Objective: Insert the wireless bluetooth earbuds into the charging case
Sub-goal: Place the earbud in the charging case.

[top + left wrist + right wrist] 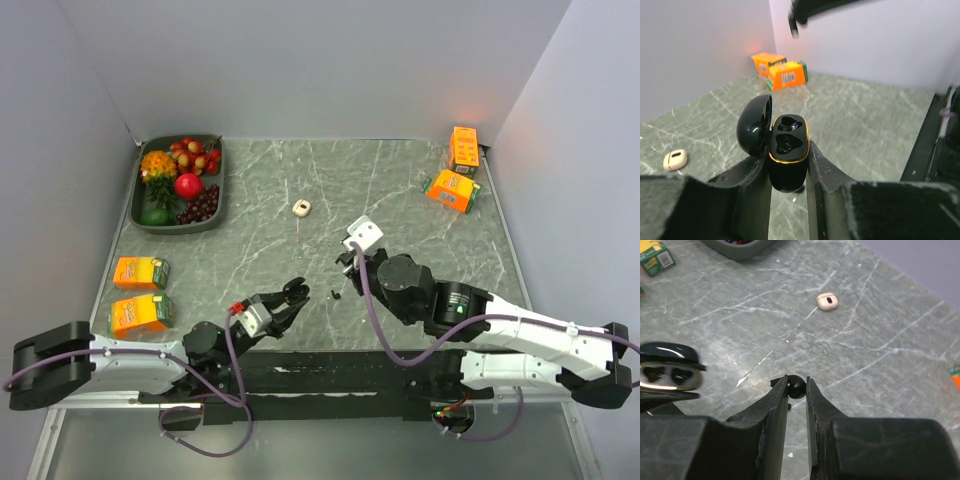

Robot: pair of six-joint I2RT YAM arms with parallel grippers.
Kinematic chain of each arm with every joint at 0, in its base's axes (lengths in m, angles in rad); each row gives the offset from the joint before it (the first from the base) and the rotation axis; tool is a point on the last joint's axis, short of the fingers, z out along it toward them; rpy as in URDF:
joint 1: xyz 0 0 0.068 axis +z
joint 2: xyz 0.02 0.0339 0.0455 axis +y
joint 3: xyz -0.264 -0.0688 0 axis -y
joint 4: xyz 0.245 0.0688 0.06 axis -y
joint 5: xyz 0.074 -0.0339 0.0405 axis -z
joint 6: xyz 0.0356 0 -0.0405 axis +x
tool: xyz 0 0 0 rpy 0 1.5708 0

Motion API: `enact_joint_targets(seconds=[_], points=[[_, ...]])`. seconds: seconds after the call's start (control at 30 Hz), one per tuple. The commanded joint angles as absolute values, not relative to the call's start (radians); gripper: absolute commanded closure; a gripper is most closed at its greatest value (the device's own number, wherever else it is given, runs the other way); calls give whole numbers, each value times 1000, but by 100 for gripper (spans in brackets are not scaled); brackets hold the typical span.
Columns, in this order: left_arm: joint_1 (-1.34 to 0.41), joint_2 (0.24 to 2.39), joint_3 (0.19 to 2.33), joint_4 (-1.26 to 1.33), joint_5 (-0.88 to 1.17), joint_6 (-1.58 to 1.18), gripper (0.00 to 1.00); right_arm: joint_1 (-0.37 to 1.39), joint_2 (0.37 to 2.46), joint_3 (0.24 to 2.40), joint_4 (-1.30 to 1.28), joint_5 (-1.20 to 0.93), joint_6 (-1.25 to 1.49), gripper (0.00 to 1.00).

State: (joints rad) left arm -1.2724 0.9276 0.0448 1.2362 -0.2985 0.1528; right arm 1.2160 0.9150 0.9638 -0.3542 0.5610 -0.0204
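Nearest the lens in the left wrist view: left gripper [786, 169], lower centre, clamped on the case [789, 145]. Lid [754, 127] swung open to the left, gold rim and two wells tilted toward the lens. Empty by the look of both wells, though too glossy to swear to.

Further right, in the top view, a black speck [335, 295] on the table [400, 180] just right of centre, probably the second earbud.

Right again: right gripper [797, 391], bottom centre of its own view, jaws narrow, pinching an earbud [798, 385] at the very tips, as far as can be told. From there, case at the left edge of the frame, about level with the tips, long axis left to right, wells in sight. Calls for a carry leftward to the wells by the right arm, with the left only holding steady.
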Motion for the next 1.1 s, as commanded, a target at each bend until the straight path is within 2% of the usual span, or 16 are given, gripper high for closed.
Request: enact_joint_targets(seconds=[0.0, 0.5, 1.07], points=[[-1275, 991, 78, 1318, -290, 196, 99, 1270, 930, 1054, -321, 600, -136, 100], [-1221, 1046, 101, 1384, -189, 158, 99, 1523, 989, 982, -180, 747, -402, 100], [-1200, 1081, 184, 1315, -176, 57, 99, 1592, 1032, 867, 101, 830, -561, 100]])
